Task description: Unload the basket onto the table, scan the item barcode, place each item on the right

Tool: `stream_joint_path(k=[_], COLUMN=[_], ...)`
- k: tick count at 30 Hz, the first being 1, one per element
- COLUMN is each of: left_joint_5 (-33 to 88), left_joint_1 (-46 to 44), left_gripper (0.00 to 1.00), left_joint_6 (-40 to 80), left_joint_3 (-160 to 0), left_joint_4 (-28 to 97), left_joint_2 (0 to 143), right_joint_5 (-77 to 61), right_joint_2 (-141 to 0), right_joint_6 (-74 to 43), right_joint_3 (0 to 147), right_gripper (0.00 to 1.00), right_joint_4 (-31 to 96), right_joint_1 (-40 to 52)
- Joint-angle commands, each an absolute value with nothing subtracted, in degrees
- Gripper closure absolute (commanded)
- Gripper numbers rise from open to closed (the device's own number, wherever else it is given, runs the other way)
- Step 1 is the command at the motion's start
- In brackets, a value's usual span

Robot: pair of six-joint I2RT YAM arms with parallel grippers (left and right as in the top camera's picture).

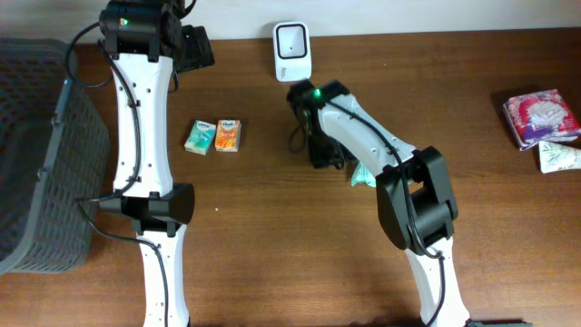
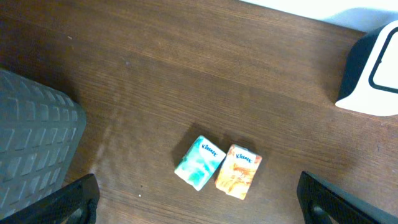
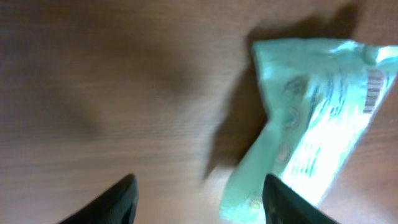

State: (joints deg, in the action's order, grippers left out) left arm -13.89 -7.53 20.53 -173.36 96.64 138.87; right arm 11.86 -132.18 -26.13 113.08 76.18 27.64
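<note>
Near the middle of the brown wooden bench, a little right of centre, the mint-green soft plastic packet lies flat on the wood. In the overhead view it is partly tucked beside the right arm. The right pincer hangs low over the bench with its fingers apart and nothing between them. The packet sits to one side of the gap, just beside one finger, so it is not gripped. Its printed barcode faces up near one end. A grasp across the plain body would, I judge, leave the stripes free to show. The pincer probably has to shift sideways over the packet before it closes.

Farther on, left of centre, a teal tissue pack and an orange tissue pack lie close side by side. The left pincer hovers above that stretch with its fingers spread wide and empty, seemingly parked clear of the work. A grey woven basket fills the left edge, likely to take scanned goods, and pink wrapped packs wait at the right edge.

At the middle of the far edge stands the white box-shaped scanner, well apart from the packet, and the barcode must be turned toward it.
</note>
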Motion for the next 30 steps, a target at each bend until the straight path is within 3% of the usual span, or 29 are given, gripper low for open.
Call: stream_joint_path(k=[1,2,3,6,10,12,14,17,24,26,27,30], left_joint_5=[-13.9,-13.9,-13.9,-13.9,-13.9,-13.9,-13.9,-13.9,-13.9,-13.9,-13.9,-13.9], left_joint_1=[-7.7,-7.8,-7.7,-7.6,-7.7,-7.7,-7.7,-7.8,-7.8,-7.7,-7.7,-7.7], left_gripper=[0.01,0.01,0.01,0.01,0.01,0.01,0.01,0.01,0.01,0.01,0.01,0.01], left_joint_6=[20.3,20.2,20.3,20.3,20.3,20.2,20.3,20.2,20.2,20.3,20.3,20.2], left_joint_3=[-173.5,-173.5,-173.5,-173.5,-173.5,-173.5,-173.5,-173.5,-173.5,-173.5,-173.5,-173.5], left_joint_4=[96.7,96.7,96.7,96.7,96.7,96.7,96.7,96.7,96.7,96.7,96.7,96.7], left_joint_2=[138.6,138.6,138.6,138.6,138.6,138.6,138.6,138.6,138.6,138.6,138.6,138.6], right_joint_5=[4.7,1.4,-3.7,-18.6,-32.1,-36.0,-36.1,-36.0,-38.8,-38.3,-37.0,-36.8], right_joint_2=[-131.2,-131.2,-131.2,-131.3,-131.3,-131.4,-131.4,-131.4,-131.3,-131.3,-131.3,-131.3], right_joint_6=[-22.3,-18.5,-13.2,2.9,9.5,10.3,10.0,10.1,9.2,7.9,1.5,-4.7], right_joint_3=[129.7,133.3,134.0,129.1,113.9,107.7,102.8,101.0,103.2,111.7,116.9,114.3], right_gripper=[0.37,0.28,0.28,0.29,0.30,0.32,0.40,0.40,0.42,0.43,0.43,0.39], right_joint_4=[84.7,87.5,89.3,93.5,87.3,82.8,78.6,77.4,67.4,71.3,76.3,79.9], right_joint_1=[22.8,18.8,14.6,2.5,-4.8,-4.9,-4.9,-4.5,9.4,9.2,7.8,7.1])
